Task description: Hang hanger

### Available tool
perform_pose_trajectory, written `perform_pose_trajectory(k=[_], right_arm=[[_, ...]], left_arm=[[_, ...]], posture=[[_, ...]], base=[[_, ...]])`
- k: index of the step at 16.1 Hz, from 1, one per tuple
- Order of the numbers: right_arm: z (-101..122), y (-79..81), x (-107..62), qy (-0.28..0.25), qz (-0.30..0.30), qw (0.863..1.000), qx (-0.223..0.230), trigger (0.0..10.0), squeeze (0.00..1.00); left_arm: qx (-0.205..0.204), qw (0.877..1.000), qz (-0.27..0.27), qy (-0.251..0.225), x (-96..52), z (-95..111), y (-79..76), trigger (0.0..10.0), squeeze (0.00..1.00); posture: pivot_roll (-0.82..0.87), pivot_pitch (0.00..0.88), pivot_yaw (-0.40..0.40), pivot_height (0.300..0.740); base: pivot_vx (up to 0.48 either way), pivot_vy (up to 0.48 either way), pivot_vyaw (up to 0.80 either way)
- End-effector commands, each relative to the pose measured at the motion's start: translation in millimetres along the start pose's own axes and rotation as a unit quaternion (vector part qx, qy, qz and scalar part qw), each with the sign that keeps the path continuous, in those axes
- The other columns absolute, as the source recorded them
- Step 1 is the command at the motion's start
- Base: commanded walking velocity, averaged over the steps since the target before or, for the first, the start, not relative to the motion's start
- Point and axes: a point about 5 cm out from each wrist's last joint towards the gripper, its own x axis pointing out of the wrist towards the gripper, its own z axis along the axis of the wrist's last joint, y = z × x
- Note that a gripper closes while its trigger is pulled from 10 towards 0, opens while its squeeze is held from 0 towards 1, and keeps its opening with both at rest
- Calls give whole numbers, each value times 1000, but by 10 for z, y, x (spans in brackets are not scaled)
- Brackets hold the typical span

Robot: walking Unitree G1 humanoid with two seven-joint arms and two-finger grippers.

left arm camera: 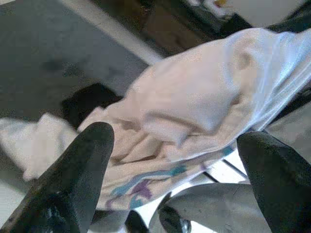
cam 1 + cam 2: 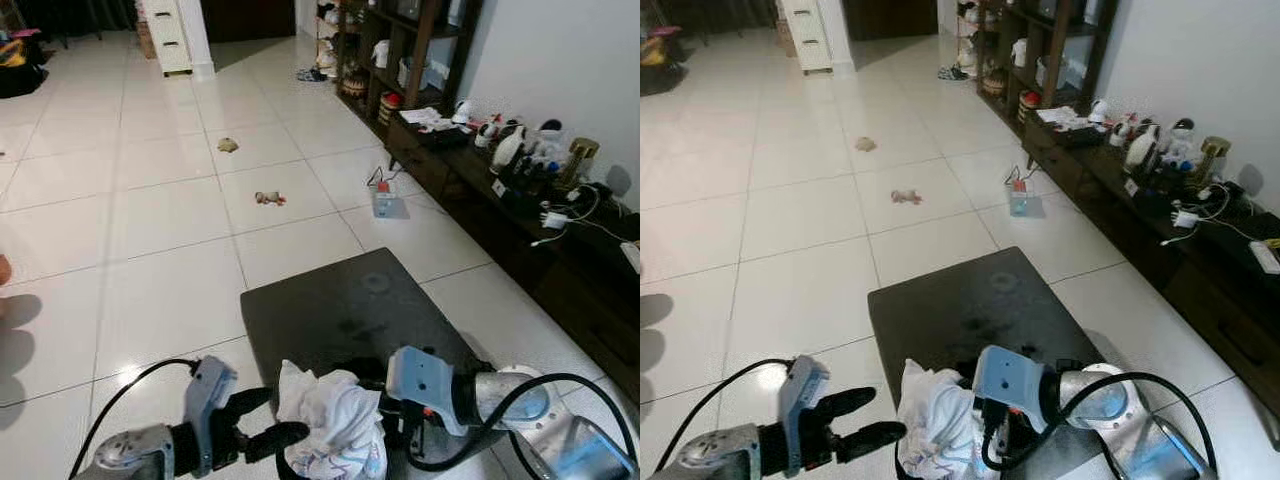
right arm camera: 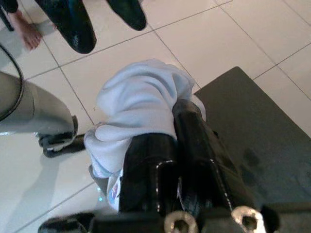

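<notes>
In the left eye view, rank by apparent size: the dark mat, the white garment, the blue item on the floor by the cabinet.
1. Dark mat
2. White garment, though it is nearer the camera
3. Blue item, smallest and farthest

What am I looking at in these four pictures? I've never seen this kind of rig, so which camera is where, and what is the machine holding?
This is a walking humanoid robot with two silver arms, each ending in two long black fingers. The two wide pictures come from cameras on its head, looking down at a tiled floor and a dark low table. The other two come from a camera on each wrist, looking along that arm's fingers. The right gripper is shut on a bunched white garment with coloured print. The left gripper is open beside it, its fingers pointing towards the cloth. Small items lie on the floor, and cluttered shelves line the wall. I can't make out a hanger.
</notes>
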Motion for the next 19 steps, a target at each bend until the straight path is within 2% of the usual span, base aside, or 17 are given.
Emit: perform_pose_trajectory(k=[1,3,4,5,7,9,10,11,12,13,14,15,16,17,18,19], right_arm=[[19,-56,-20,-3,-14,1000,2,10000,0],[27,-32,-34,-3,2,1000,2,10000,0],[22,-8,-57,1,17,1000,-3,10000,0],[15,3,-75,4,27,1000,-5,10000,0],[65,49,-95,-4,49,999,-7,10000,0],[92,65,-111,-3,60,998,-13,10000,0],[88,67,-122,4,66,998,-18,10000,0],[81,55,-127,9,62,998,-19,10000,0],[76,46,-130,11,58,998,-18,10000,0],[80,24,-125,8,51,999,-12,10000,0],[82,19,-123,8,49,999,-9,10000,0],[80,12,-111,10,47,999,-8,10000,0],[84,-11,-94,11,37,999,-8,10000,0],[115,-46,-80,6,26,1000,-7,10000,0],[139,-59,-79,3,25,1000,-9,10000,0],[190,-87,-76,-4,18,1000,-12,10000,0]], left_arm=[[-9,1000,17,6,-37,7,19,10000,0],[2,997,70,40,-50,-52,149,10000,0],[7,994,102,32,-23,-22,222,10000,0],[-3,994,109,19,43,14,235,10000,0],[-3,997,67,27,142,16,152,10000,0],[-3,999,29,44,179,1,105,10000,0],[22,998,1,61,168,-12,92,10000,0],[59,994,0,90,128,-34,125,10000,0],[81,991,6,109,102,-48,154,10000,0],[124,983,42,129,44,-19,271,10000,0],[138,979,60,135,31,-3,322,10000,0],[177,969,102,142,20,55,430,10000,0],[215,959,113,148,28,98,465,10000,0],[255,950,99,152,56,117,459,10000,0],[274,946,85,150,82,119,435,10000,0],[319,935,76,133,139,142,403,10000,0]], posture=[[28,89,-5,740],[28,96,-8,740],[27,103,-11,740],[27,106,-12,740],[21,111,-18,740],[14,117,-19,740],[9,120,-19,740],[7,125,-18,740],[8,125,-18,740],[11,130,-16,740],[11,130,-16,740],[15,132,-18,740],[18,134,-18,740],[12,133,-18,740],[11,133,-18,740],[7,133,-18,740]], base=[[0,0,0],[0,0,0],[0,0,0],[0,0,0],[0,0,0],[0,0,0],[0,0,0],[0,0,0],[0,0,0],[0,0,0],[0,0,0],[0,0,0],[0,0,0],[0,0,0],[0,0,0],[0,0,0]])
